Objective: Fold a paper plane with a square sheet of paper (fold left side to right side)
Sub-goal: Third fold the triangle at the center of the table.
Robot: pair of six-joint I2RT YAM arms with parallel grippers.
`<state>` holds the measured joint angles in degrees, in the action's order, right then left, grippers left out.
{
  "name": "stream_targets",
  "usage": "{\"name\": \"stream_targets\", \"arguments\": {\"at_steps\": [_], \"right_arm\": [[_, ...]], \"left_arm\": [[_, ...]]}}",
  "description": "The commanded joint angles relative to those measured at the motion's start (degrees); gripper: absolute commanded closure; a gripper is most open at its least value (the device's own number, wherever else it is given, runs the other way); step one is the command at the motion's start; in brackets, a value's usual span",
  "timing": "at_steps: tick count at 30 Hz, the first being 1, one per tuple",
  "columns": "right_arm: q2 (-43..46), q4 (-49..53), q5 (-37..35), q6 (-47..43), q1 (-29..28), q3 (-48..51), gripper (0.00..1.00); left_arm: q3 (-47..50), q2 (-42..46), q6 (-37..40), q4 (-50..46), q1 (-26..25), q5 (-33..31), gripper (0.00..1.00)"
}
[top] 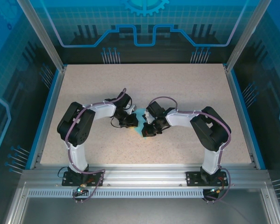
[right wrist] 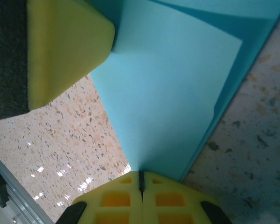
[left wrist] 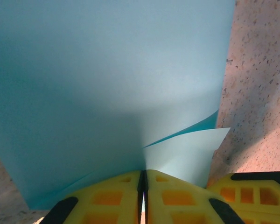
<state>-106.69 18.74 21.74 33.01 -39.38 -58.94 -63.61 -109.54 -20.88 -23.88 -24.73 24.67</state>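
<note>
The square sheet of paper (top: 140,115) is light blue and sits partly folded at the middle of the table, between my two grippers. In the left wrist view the paper (left wrist: 107,70) rises as a broad sheet with a paler flap curling at its lower right. My left gripper (left wrist: 143,173) is slightly open at its edge, at the centre of the table in the top view (top: 130,122). My right gripper (right wrist: 141,173) is shut on a pointed corner of the paper (right wrist: 168,84), where layered edges show. From above, this gripper (top: 148,129) almost touches the left one.
The speckled beige table (top: 186,93) spreads wide around the paper on all sides, bounded by blue rails and glass walls. A yellow finger of the left gripper (right wrist: 65,46) shows close by in the right wrist view.
</note>
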Motion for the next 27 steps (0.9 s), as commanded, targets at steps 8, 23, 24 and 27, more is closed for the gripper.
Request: {"name": "stream_targets", "arguments": {"at_steps": [8,23,24,27], "right_arm": [[1.7,9.8,-3.1,-0.3,-2.4,4.6,1.0],[5.5,11.7,-3.8,-1.3,-2.5,6.8,1.0],[6.4,11.5,-4.1,-1.6,-2.4,6.6,1.0],[10.4,9.0,-5.0,-2.9,-1.4,6.4,1.0]], "left_arm": [[-0.3,-3.9,0.1,-2.6,-0.1,-5.1,0.89],[-0.7,-2.5,-0.2,-2.1,-0.1,-3.1,0.86],[-0.8,-2.0,-0.4,-2.0,-0.1,-2.5,0.85],[-1.7,0.2,-0.7,-2.0,0.1,-0.5,0.74]]}}
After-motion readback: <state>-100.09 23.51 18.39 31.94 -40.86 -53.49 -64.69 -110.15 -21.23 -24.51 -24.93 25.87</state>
